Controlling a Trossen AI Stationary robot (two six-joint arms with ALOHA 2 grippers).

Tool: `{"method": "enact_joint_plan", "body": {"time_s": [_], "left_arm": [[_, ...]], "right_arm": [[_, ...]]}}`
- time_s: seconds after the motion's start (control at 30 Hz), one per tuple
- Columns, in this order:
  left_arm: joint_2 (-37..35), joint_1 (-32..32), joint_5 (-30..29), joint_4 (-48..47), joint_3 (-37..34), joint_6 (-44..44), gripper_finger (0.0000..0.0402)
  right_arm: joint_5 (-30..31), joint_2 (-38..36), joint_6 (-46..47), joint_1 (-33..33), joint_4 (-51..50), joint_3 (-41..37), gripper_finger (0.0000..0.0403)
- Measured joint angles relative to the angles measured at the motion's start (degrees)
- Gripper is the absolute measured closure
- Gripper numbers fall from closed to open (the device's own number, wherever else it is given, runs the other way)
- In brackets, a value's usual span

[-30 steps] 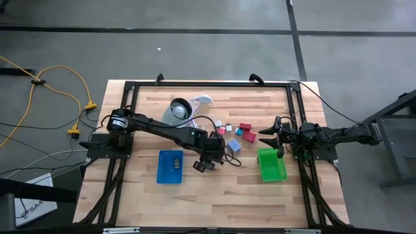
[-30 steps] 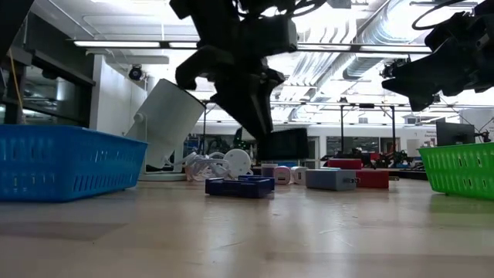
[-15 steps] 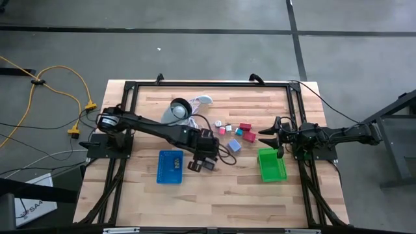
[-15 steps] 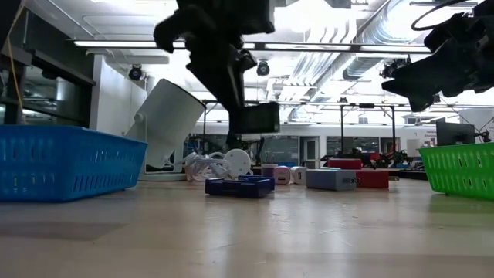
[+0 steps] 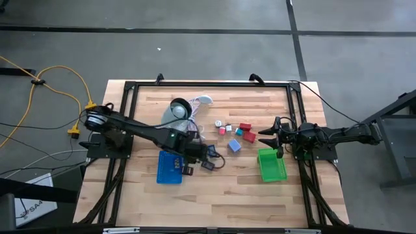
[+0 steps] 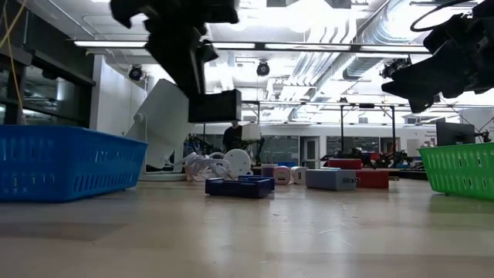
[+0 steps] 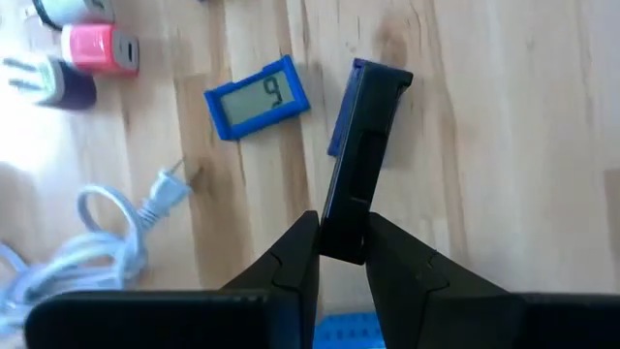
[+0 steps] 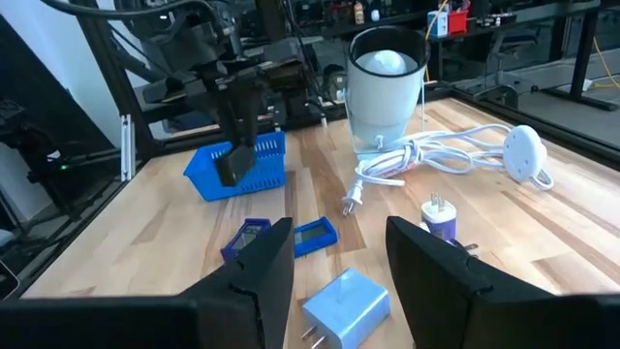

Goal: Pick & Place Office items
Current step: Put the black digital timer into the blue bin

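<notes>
My left gripper (image 5: 189, 164) hangs above the right edge of the blue tray (image 5: 168, 168), shut on a dark blue-black clip-like piece (image 7: 360, 165), which also shows in the low view (image 6: 214, 106). Small red (image 5: 245, 127), pink (image 5: 221, 130), teal (image 5: 238, 132), pale-blue (image 5: 234, 145) and white (image 5: 218, 123) blocks lie on the table's middle. A flat blue piece with a display (image 7: 258, 97) lies on the wood below my left gripper. My right gripper (image 5: 265, 137) is open and empty, hovering just beyond the green tray (image 5: 271, 164). My left gripper pinches the dark piece's near end (image 7: 341, 237) between its two fingers, which come from above and point down. The piece reaches out past the fingertips along them. It hangs below the gripper (image 6: 185, 54), lifted clear of the table.
A grey-white round object (image 5: 177, 110) with a white cord (image 5: 198, 103) stands at the far middle. The cord's plug (image 7: 167, 190) lies near the blue display piece. A black frame (image 5: 208, 83) runs along the table's edges.
My left gripper has gone toward the table's left edge and up, from beside the loose blocks to the blue tray's right edge. It has stayed shut on the dark piece, which has risen with it, clear of the table.
</notes>
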Motion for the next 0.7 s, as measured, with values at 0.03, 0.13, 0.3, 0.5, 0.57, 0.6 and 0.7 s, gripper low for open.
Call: {"method": "enact_joint_plan", "body": {"time_s": [0.03, 0.13, 0.3, 0.5, 0.57, 0.6, 0.7], "left_arm": [[-1.4, -0.5, -0.3, 0.8, -1.8, -1.7, 0.0335], [-5.2, -2.2, -1.9, 3.1, -6.5, -7.0, 0.0335], [-10.7, -5.9, -6.3, 2.9, -12.6, -18.1, 0.0335], [-14.2, -11.6, -10.6, -0.1, -16.9, -37.5, 0.0335], [-14.2, -13.8, -11.5, -0.9, -17.0, -44.3, 0.0335], [-14.2, -14.9, -11.9, -1.2, -17.0, -47.4, 0.0335], [-14.1, -17.8, -13.2, -1.5, -17.0, -56.1, 0.0335]], "right_arm": [[0.0, 0.1, 0.0, 0.0, 0.0, 0.0, 0.025], [0.0, 0.1, 0.0, 0.0, 0.0, 0.0, 0.025], [0.0, 0.1, 0.0, 0.0, 0.0, 0.0, 0.025], [0.0, 0.2, 0.0, 0.0, 0.0, 0.0, 0.025], [0.0, 0.1, 0.0, 0.0, 0.0, 0.0, 0.025], [0.0, 0.2, 0.0, 0.0, 0.0, 0.0, 0.025], [0.0, 0.1, 0.0, 0.0, 0.0, 0.0, 0.025]]}}
